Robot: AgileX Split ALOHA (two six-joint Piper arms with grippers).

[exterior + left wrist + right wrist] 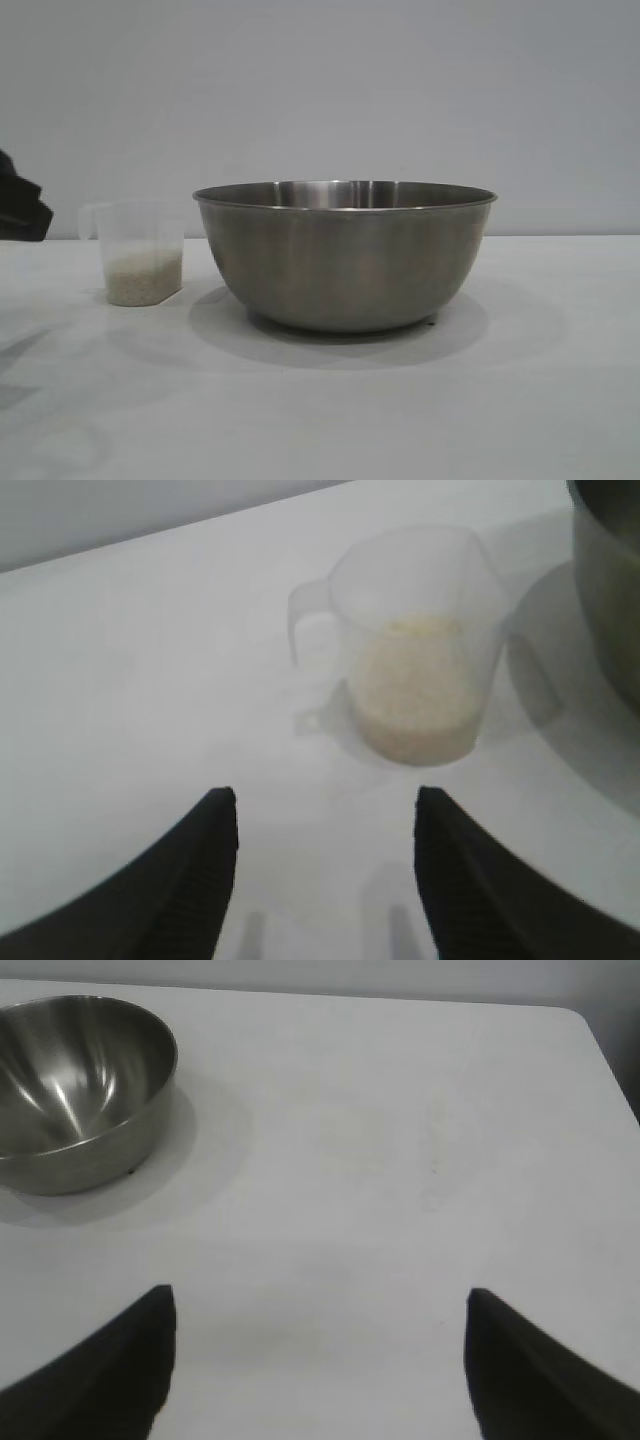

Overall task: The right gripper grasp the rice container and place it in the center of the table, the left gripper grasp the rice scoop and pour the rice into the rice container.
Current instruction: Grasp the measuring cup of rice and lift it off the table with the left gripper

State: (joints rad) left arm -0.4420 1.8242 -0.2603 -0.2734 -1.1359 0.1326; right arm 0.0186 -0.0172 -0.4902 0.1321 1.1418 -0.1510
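Clear rice scoop [415, 645] about a third full of off-white rice [415, 690].
Left gripper [325, 865] open, nothing held; right gripper [320, 1360] wide, away from the steel bowl [345, 255].

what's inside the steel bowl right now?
The rice container shows bare steel inside in the right wrist view, no grains visible; its near inner wall is hidden by the rim. The rice sits in the rice scoop beside it.
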